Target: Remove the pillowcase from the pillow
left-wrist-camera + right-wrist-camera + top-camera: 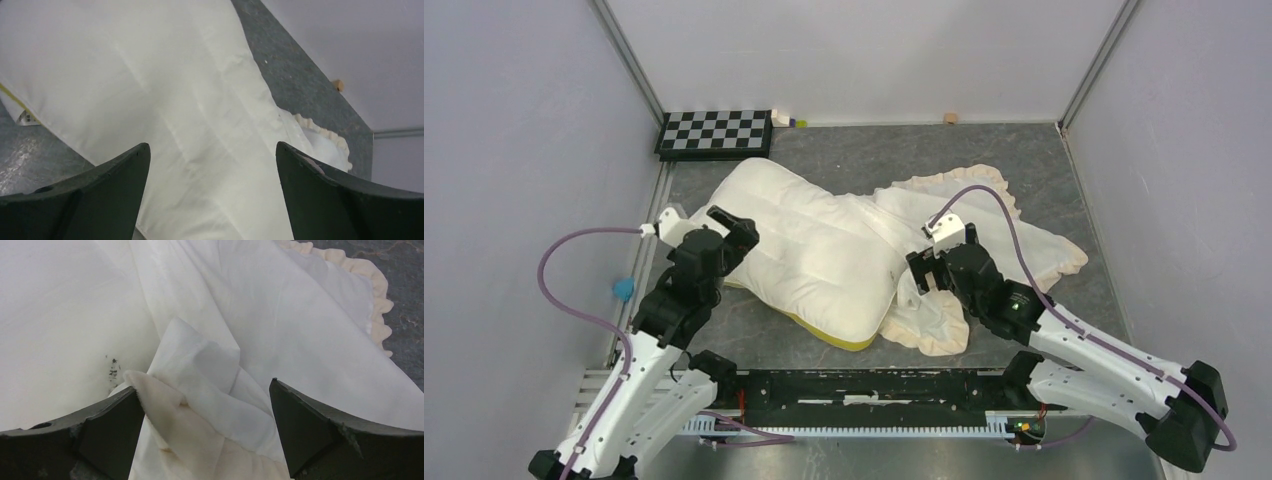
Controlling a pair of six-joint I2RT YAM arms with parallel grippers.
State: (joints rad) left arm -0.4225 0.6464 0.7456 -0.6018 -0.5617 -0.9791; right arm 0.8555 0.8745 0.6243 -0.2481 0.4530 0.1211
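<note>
The pillow [809,250], plump and cream with a yellow band [829,336] along its near edge, lies across the middle of the table. The pillowcase [1034,245] lies limp at its right end, cream side up with a ruffled frill; whether that end is still inside it I cannot tell. My left gripper [736,228] is open over the pillow's left part, and the left wrist view shows only the pillow [150,75] between its jaws [210,150]. My right gripper [927,278] is open, its jaws [202,386] either side of a raised fold of the pillowcase [200,370], not closed on it.
A checkerboard [714,132] stands at the back left, with a small cream and green piece [789,121] beside it and a small wooden block [950,118] against the back wall. A blue object [623,289] lies outside the left rail. Walls enclose three sides.
</note>
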